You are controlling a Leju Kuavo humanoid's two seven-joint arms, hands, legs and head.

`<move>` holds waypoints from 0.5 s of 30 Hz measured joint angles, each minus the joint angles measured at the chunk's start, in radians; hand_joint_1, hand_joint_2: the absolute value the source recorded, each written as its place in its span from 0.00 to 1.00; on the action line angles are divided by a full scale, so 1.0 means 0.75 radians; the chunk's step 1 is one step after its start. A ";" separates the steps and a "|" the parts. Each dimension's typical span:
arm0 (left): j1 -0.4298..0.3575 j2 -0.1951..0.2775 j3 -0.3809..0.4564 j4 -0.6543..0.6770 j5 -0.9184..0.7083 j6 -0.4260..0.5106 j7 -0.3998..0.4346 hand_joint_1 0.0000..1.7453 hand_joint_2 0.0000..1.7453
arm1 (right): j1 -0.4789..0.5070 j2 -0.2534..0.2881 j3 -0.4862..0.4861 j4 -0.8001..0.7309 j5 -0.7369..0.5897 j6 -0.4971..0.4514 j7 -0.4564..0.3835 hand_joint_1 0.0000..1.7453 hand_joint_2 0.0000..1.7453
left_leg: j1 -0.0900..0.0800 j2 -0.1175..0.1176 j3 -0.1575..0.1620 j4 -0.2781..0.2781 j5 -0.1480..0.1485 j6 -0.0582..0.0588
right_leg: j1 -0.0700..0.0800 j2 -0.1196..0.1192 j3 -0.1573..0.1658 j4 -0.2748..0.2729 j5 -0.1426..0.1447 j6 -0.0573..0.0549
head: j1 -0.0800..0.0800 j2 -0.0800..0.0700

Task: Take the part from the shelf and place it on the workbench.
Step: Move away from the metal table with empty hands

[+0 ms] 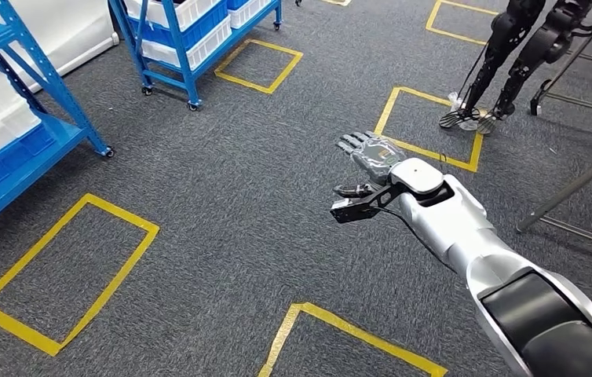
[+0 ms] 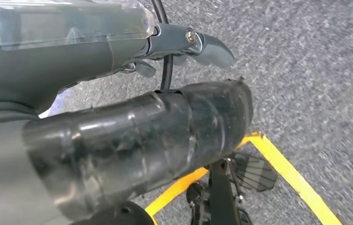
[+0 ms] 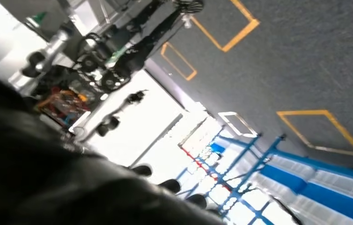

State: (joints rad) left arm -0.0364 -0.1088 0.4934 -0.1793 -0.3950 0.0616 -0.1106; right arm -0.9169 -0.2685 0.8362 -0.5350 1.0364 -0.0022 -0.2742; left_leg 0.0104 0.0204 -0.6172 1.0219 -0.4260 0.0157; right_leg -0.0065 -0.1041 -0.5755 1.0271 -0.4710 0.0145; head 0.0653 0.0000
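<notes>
The right hand (image 1: 371, 157) is seen in the head view stretched forward over the carpet (image 1: 238, 196), its fingers spread flat and nothing held in it; the left hand (image 2: 71, 61) is seen in its own wrist view hanging low above the floor, and whether it is open or closed cannot be told from there. No part is made out in either hand, so it is judged to lie on one of the shelves: a blue shelf (image 1: 18, 126) with white bins stands at about ten o'clock from the right hand, and a second blue rack (image 1: 191, 39) on castors at about eleven. A second robot's legs (image 1: 505, 63) are seen at one o'clock, with a metal stand (image 1: 575, 188) at three. A misstep is possible if the turn is taken wide, since the outstretched arm could be swung into them. The wrong shelf could also be approached, as the part is not identified.
</notes>
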 joint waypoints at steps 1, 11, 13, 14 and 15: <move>0.000 0.000 0.002 0.000 -0.004 0.005 0.002 0.00 0.00 | -0.001 0.000 0.000 0.000 -0.001 0.000 -0.002 0.00 0.00 | 0.002 -0.012 0.002 -0.003 0.003 0.007 | -0.005 0.028 -0.010 0.028 -0.022 0.006 | 0.000 0.000; -0.007 -0.002 0.027 -0.001 -0.037 0.024 0.017 0.00 0.00 | 0.004 -0.011 0.003 0.003 -0.001 0.002 0.001 0.00 0.00 | 0.000 -0.158 -0.004 0.000 0.012 0.016 | -0.007 0.218 -0.053 0.051 0.026 -0.021 | 0.000 0.000; -0.006 -0.004 0.029 -0.001 -0.041 0.024 0.017 0.00 0.00 | 0.002 -0.012 0.003 0.004 -0.001 0.002 0.001 0.00 0.00 | 0.007 -0.187 -0.017 -0.001 0.020 0.001 | -0.003 0.236 -0.034 0.010 0.025 -0.026 | 0.000 0.000; -0.003 -0.004 0.030 -0.001 -0.043 0.024 0.017 0.00 0.00 | 0.001 -0.012 0.003 0.003 -0.001 0.002 0.001 0.00 0.00 | 0.009 -0.203 -0.021 -0.005 0.024 -0.008 | -0.002 0.221 -0.030 0.001 0.026 -0.029 | 0.001 0.000; -0.001 -0.003 0.030 -0.001 -0.045 0.024 0.016 0.00 0.00 | 0.000 -0.008 0.003 0.002 0.000 0.002 0.001 0.00 0.00 | 0.007 -0.198 -0.026 -0.002 0.021 -0.015 | -0.003 0.204 -0.023 -0.009 0.030 -0.032 | 0.000 0.000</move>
State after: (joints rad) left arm -0.0368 -0.1112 0.5160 -0.1798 -0.4285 0.0798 -0.0983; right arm -0.9167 -0.2748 0.8385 -0.5332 1.0361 -0.0008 -0.2732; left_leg 0.0159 -0.1281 -0.6365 1.0207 -0.4100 0.0045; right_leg -0.0090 0.0487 -0.5931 1.0207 -0.4487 -0.0098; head 0.0654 0.0000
